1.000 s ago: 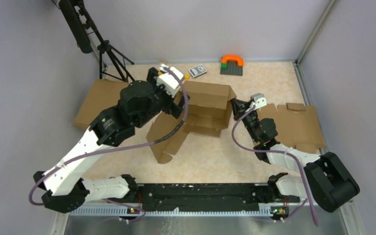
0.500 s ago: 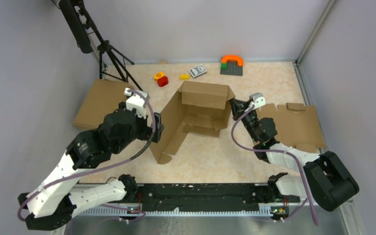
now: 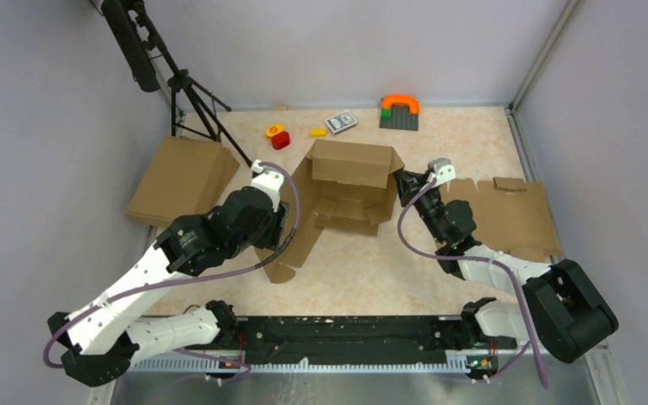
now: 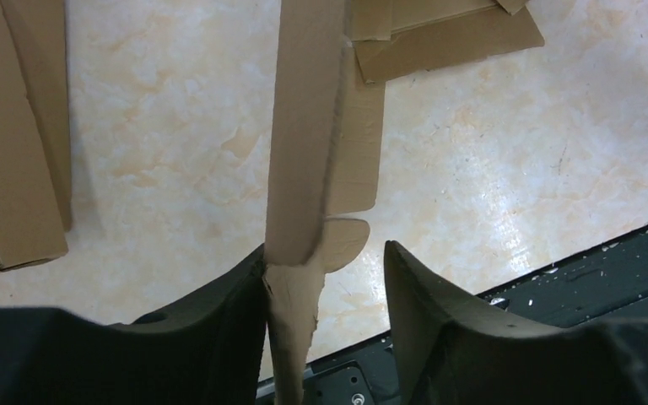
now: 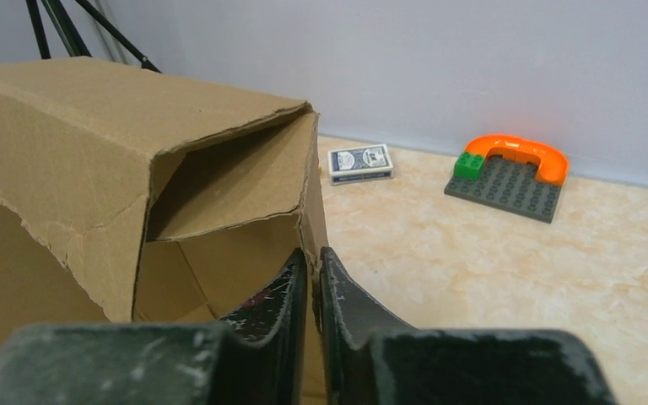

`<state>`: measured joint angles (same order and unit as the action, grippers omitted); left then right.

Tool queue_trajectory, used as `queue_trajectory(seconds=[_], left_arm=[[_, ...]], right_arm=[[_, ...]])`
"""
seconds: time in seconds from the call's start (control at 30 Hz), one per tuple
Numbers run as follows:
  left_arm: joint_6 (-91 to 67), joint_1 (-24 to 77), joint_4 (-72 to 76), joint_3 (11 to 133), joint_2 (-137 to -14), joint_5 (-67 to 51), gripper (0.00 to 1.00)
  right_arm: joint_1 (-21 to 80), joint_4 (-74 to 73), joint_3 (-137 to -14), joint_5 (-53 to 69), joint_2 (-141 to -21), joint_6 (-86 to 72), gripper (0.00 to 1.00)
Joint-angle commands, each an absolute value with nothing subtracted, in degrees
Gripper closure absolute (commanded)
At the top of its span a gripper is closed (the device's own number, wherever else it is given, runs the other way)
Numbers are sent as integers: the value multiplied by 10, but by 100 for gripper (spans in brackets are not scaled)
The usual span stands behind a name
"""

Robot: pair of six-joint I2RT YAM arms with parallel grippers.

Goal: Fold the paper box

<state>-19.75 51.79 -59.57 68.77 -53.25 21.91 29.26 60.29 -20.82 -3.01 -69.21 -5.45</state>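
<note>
Okay, left gripper (image 4: 325, 253) has its jaws apart, straddling the upright side flap (image 4: 304, 126) of the paper box (image 3: 353, 162): one finger touches the flap, the other stands clear. A closed cardboard box (image 3: 181, 177) lies on the table (image 3: 371, 270) off its outer side, apart. Right gripper (image 5: 314, 253) is pinched closed on the box's opposite wall edge; the box sits half-raised between both grippers. Ahead of the right gripper, well apart, are a card deck (image 5: 360, 162) and a grey stud plate (image 5: 506, 181) with an orange arch (image 5: 519, 152). A notched cardboard blank (image 3: 515, 215) lies on its outer side.
</note>
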Motion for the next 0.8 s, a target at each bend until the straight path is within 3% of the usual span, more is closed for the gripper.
queue_trajectory(seconds=[0.0,0.13,0.4,0.77], left_arm=[[-196,517,-570,688,-535,209,51],[-198,517,-562,688,-529,199,65],[-206,517,-566,693,-536,193,79],[-188,510,-496,653,-513,112,94]], right_arm=[[301,585,-222,-20,-702,-65,86],[301,570,-213,-34,-696,-64,79],[301,573,-187,-54,-710,-66,74],[309,594,-189,-28,-761,-122,96]])
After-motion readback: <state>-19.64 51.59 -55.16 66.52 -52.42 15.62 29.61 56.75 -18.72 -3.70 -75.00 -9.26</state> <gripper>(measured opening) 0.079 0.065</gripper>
